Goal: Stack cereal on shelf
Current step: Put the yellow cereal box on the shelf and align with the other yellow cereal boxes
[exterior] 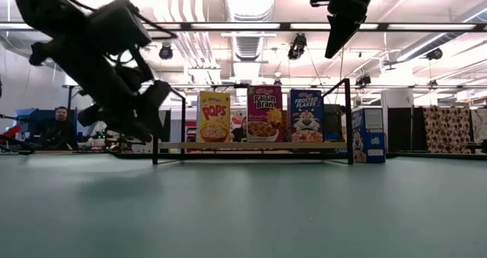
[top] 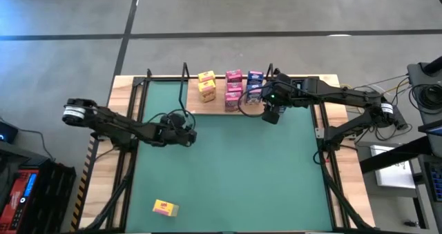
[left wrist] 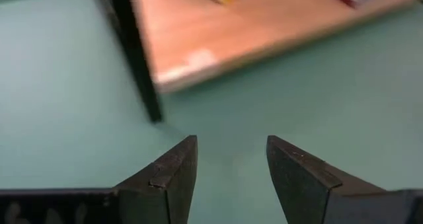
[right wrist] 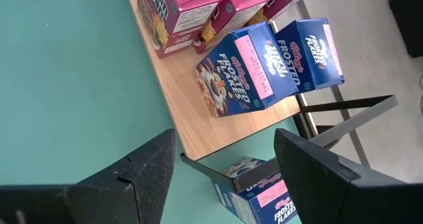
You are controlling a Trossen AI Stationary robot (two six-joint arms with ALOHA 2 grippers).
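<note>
Cereal boxes [top: 233,88] standing on shelf [top: 215,103] at table's twelve o'clock, one yellow box [top: 166,208] lying at seven. Left gripper [top: 188,132] hovering open-jawed; right gripper [top: 271,114] hovering wide, empty.

The light wooden shelf with black wire uprights [top: 217,107] sits at the far edge of the green surface [top: 228,165]. On it, left to right: yellow cardboard cereal boxes [top: 206,85], pink ones [top: 233,89], blue ones [top: 254,84]. One lone yellow box [top: 165,208] lies near the front-left corner, well apart.
</note>
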